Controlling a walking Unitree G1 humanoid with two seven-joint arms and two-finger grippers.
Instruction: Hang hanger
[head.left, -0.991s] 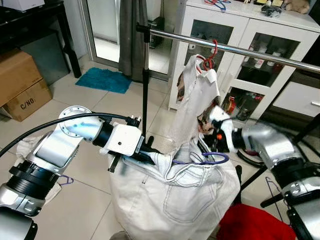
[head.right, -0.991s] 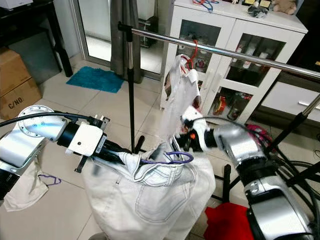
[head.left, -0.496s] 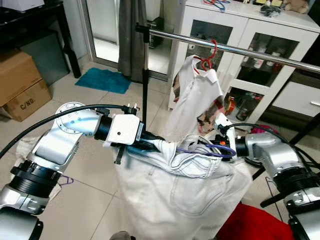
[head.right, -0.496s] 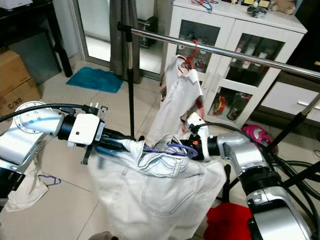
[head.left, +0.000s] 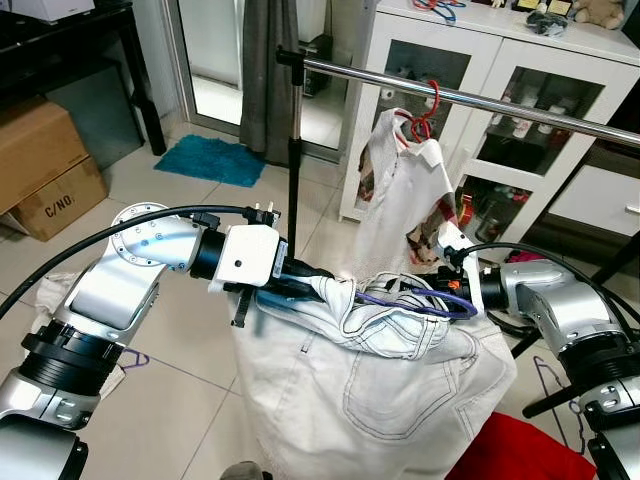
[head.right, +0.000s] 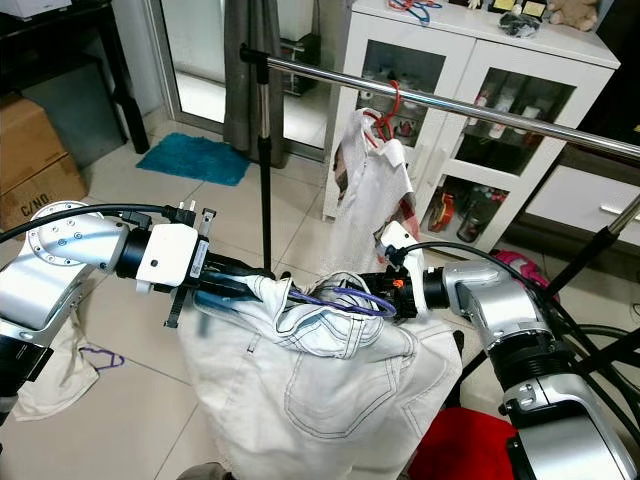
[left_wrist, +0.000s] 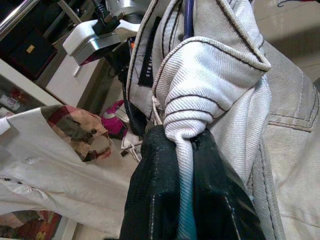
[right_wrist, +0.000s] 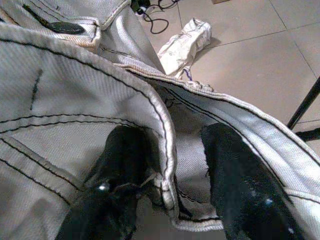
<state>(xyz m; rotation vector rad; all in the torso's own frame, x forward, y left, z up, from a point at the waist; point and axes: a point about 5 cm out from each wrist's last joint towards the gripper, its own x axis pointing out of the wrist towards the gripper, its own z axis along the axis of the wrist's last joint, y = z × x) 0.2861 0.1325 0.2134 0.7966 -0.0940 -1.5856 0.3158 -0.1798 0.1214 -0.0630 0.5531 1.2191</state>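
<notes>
Tiled room, clothes rail (head.left: 470, 98); left gripper (left_wrist: 187, 150) pinches white jeans (head.left: 380, 390); right gripper (right_wrist: 170, 165) straddles waistband.

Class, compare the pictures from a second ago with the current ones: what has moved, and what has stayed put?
The right tool shifted slightly at the waistband of the white jeans, where its fingers straddle the hem. The left tool lifted slightly, stretching the waistband and purple hanger level. The left tool's grip on the jeans, the shirt and the rail are unchanged.
</notes>
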